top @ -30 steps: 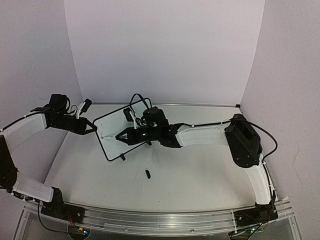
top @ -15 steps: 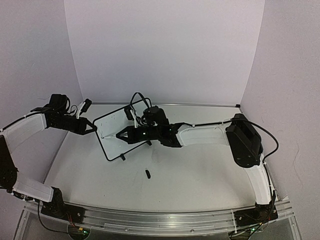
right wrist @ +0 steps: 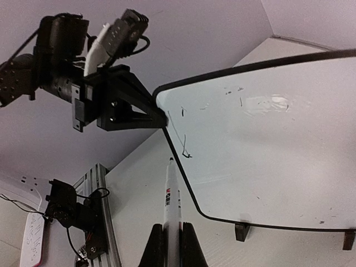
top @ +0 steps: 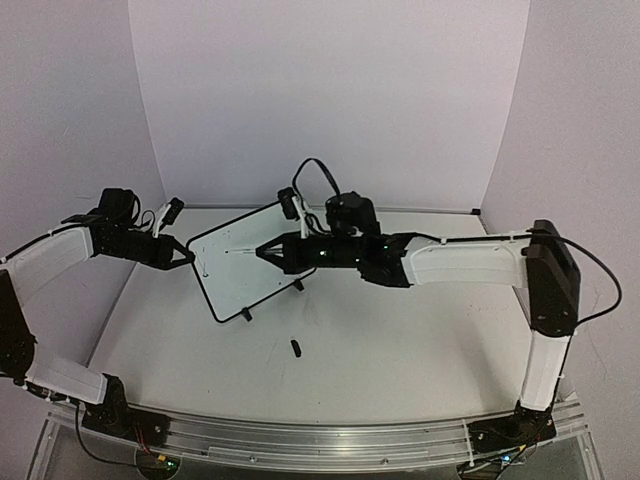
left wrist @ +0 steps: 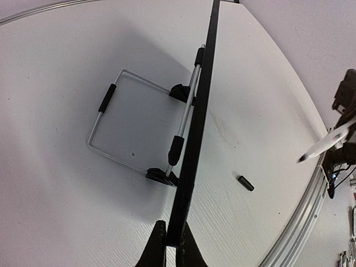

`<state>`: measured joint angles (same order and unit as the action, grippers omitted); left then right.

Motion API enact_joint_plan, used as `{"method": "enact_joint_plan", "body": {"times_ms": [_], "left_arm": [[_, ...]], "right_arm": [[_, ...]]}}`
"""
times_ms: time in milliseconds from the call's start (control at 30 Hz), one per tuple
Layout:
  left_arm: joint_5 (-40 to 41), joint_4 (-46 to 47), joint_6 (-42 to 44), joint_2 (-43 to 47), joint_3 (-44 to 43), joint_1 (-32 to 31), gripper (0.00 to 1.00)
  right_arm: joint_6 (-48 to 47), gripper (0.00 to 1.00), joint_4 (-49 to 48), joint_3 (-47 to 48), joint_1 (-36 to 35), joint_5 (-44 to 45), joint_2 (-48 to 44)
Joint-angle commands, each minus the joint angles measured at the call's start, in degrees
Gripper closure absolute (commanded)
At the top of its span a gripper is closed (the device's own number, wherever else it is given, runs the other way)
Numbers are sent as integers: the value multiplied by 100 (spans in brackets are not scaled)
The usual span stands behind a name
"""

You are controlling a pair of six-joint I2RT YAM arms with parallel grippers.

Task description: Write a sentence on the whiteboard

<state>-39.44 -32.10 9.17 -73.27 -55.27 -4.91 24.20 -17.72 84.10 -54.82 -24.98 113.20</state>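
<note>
Though begun, the sentence (right wrist: 177,134) is illegible.

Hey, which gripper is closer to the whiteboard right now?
Left. The left gripper is clamped on the whiteboard at its edge. The right gripper holds a marker in front of its face, tip not touching.

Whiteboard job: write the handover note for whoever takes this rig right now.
The left gripper is shut on the whiteboard at its left edge, steadying it on the table.
The right gripper is shut on the marker, with the tip near the board's left edge; contact cannot be told.
The cap lies loose on the table in front of the board.
Done: a few dark strokes near that edge.
Left: nearly the whole sentence.
</note>
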Motion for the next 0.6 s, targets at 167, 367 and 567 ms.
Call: {"method": "enact_joint_plan", "body": {"times_ms": [167,367,567], "left_arm": [[-39,35,-255,260,-5,7,75],[500,54,-716,736,84,7,34],[2101,-149,-2202,1999,432,-107,13]], "right_arm": [[-666,100,519,-1130,191,1151,-1908],[-709,100,835,-1679,402,1454,-2549],[-636,100,942,-2237,845,1395,-3063]]}}
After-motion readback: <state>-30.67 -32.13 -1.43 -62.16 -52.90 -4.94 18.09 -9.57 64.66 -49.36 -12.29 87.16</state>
